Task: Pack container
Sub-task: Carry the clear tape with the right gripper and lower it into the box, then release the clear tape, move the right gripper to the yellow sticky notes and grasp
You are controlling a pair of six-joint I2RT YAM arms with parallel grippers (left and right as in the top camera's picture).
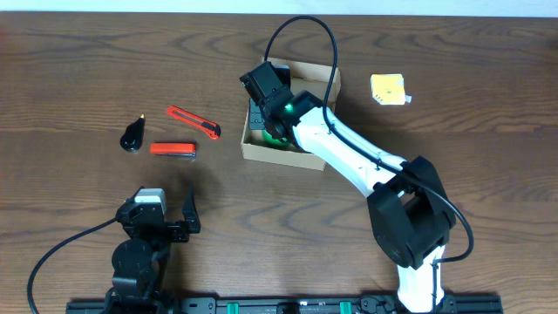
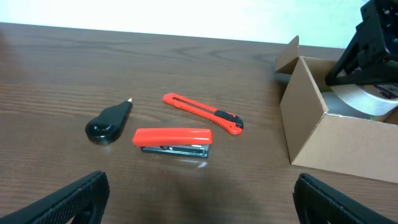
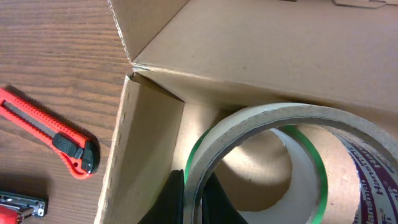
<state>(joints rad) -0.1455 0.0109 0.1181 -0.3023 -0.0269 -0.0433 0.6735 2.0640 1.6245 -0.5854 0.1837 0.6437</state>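
Dark wood table (image 1: 70, 70) bears the container (image 1: 281, 155) far of centre, lid open; right gripper (image 3: 193, 200) is inside it, clamped on a tape roll (image 3: 267, 116); left gripper (image 2: 202, 202) gapes empty, near left; packing looks part done, since cutter (image 1: 193, 123), stapler (image 1: 173, 149) and yellow item (image 1: 389, 89) lie outside.

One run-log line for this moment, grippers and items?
right gripper: shut on tape roll, inside box | left gripper: open, empty | cutter, stapler: outside box
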